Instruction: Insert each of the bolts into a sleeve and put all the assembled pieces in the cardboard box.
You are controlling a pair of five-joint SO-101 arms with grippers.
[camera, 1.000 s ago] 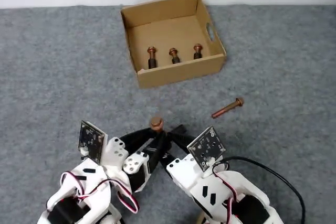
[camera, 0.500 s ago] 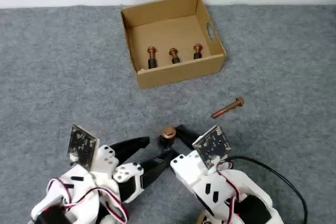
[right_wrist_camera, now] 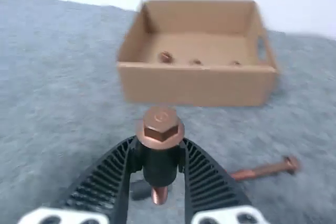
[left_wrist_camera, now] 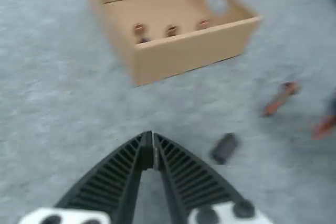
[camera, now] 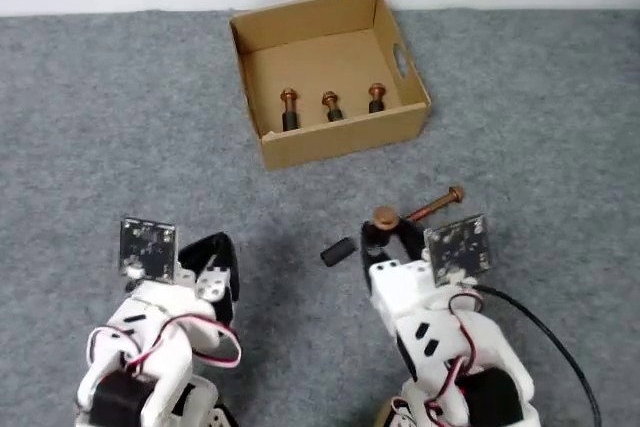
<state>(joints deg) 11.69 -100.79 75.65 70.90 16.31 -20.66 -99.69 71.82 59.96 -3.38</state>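
Copper bolt (right_wrist_camera: pixel 160 126) stands head-up in right gripper (right_wrist_camera: pixel 159 149).

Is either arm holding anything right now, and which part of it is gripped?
The right gripper holds a bolt seated in a black sleeve, its fingers clamped on the sleeve's sides below the bolt head. The left gripper holds nothing.

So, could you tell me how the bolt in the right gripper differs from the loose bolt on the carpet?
The gripped bolt stands upright, clamped in the right gripper; the loose bolt lies flat on the carpet, untouched. The gripped bolt wears a black sleeve; the loose bolt's shank is bare. Both are copper-coloured.
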